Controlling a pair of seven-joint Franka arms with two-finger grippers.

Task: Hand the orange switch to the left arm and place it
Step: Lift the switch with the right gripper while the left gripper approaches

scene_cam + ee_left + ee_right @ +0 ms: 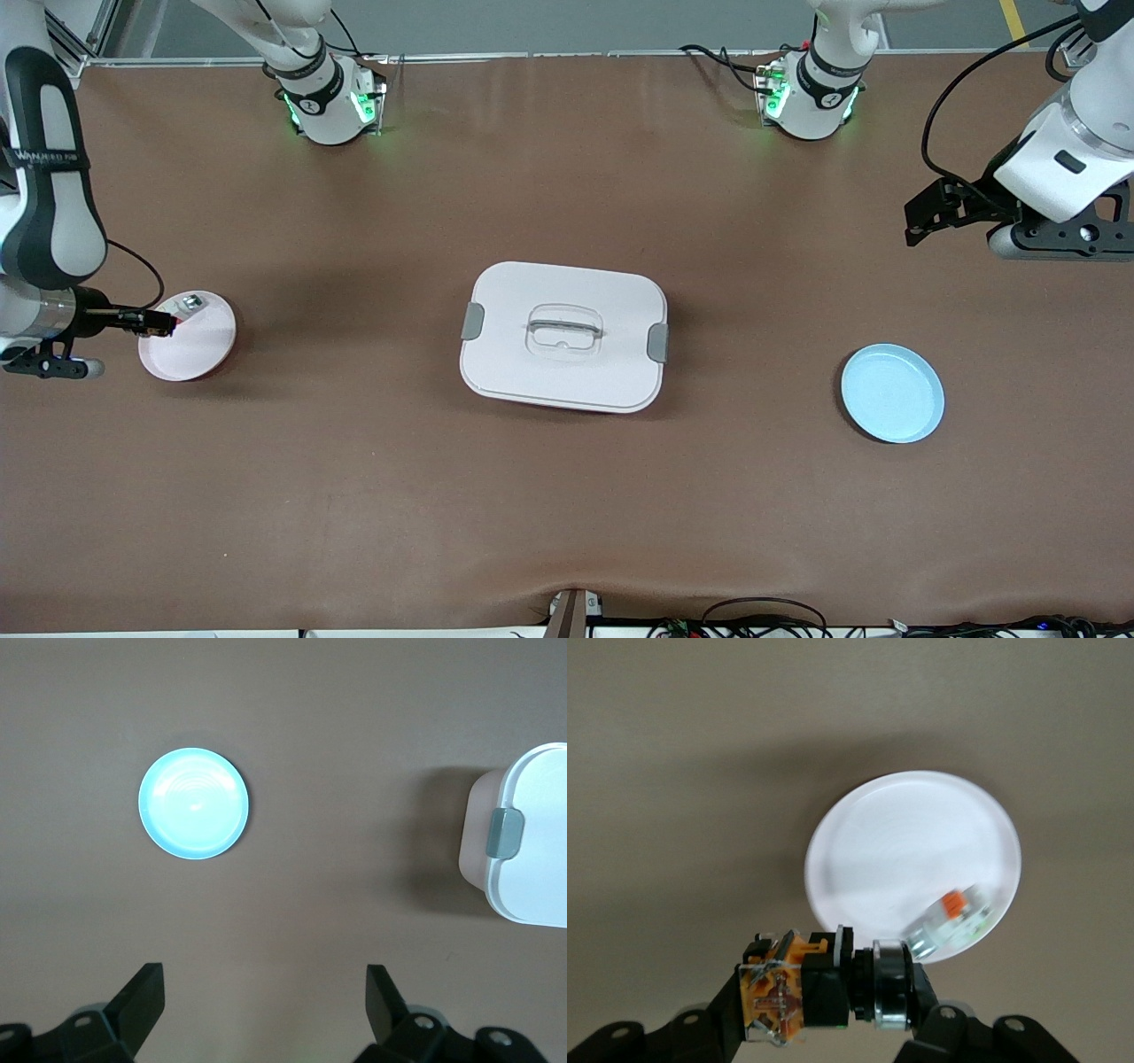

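robotics lab: two white arms [323,97] bolted to brown-covered table [567,514], cables [762,616] along edge.

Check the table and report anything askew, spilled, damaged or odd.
Nothing stands out. The box sits flat with its lid on, mid-table. The blue plate lies bare. The right claw holds the orange switch above the pink plate, where a small silver-and-red piece remains.

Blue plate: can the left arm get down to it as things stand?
Probably yes. The left gripper hangs open over bare table at its own end, and the blue plate lies uncovered with nothing on it. The box sits well aside, mid-table.
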